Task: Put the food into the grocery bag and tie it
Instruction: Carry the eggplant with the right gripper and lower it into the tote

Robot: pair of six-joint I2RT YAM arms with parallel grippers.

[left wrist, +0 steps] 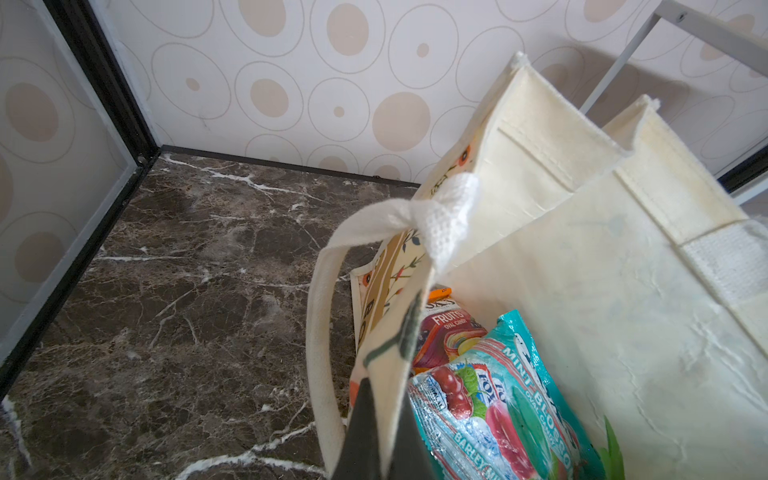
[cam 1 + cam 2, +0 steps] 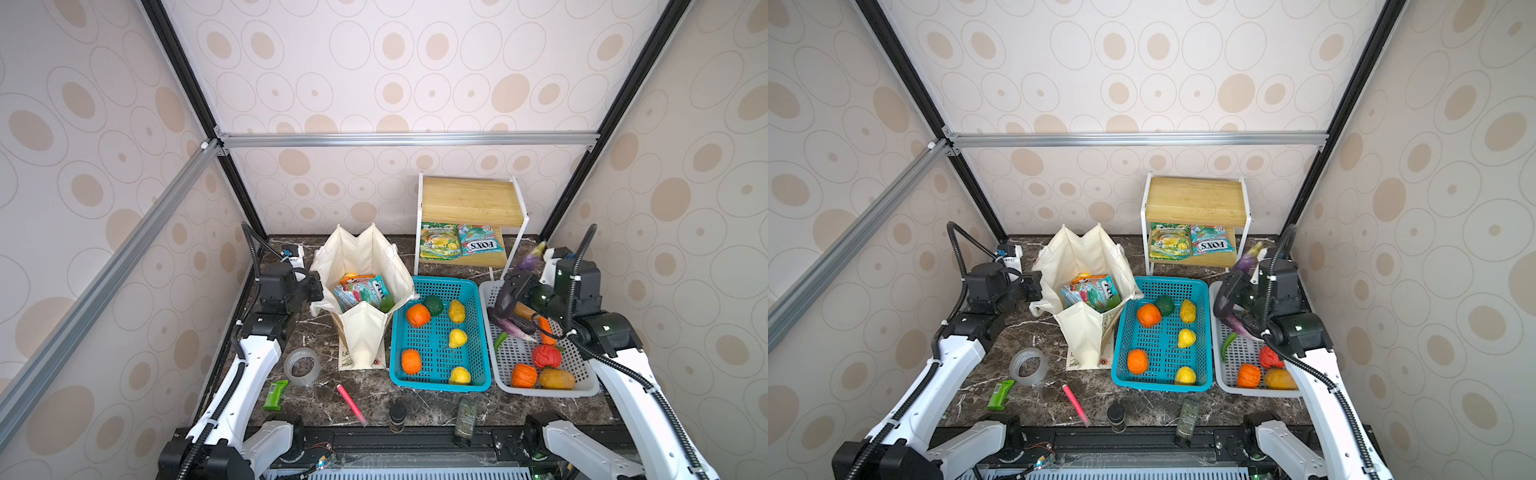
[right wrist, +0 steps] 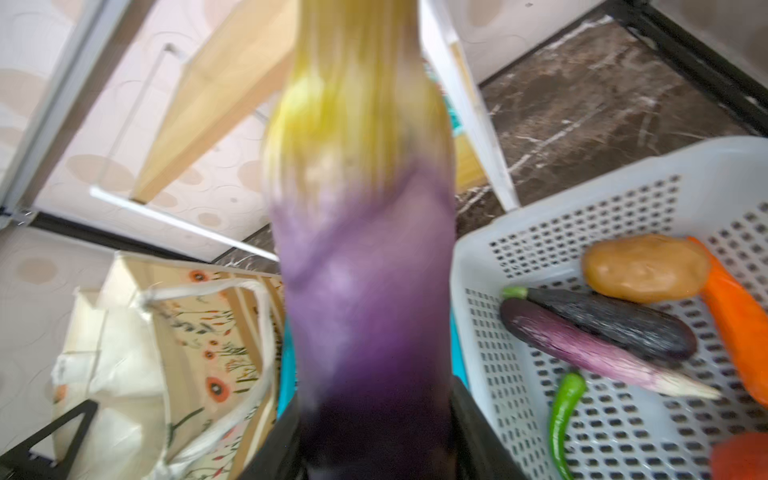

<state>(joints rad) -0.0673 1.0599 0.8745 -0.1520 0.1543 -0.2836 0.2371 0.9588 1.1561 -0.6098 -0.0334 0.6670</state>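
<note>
Within right end effector point(image 3: 374, 436) — eggplant point(image 3: 365, 270)

We see the grocery bag point(image 2: 365, 253) standing open, its mouth clear from above, with candy packets point(image 2: 363, 291) lying inside. The turquoise basket point(image 2: 436, 386) sits just beside its right side, and the wooden shelf rack point(image 2: 469, 199) stands close behind that. Bare marble point(image 1: 187, 291) lies open left of the bag. Along the front, a tape roll point(image 2: 291, 368), green bar point(image 2: 276, 395), pink marker point(image 2: 351, 403) and two dark jars point(image 2: 397, 415) break the way.
</note>
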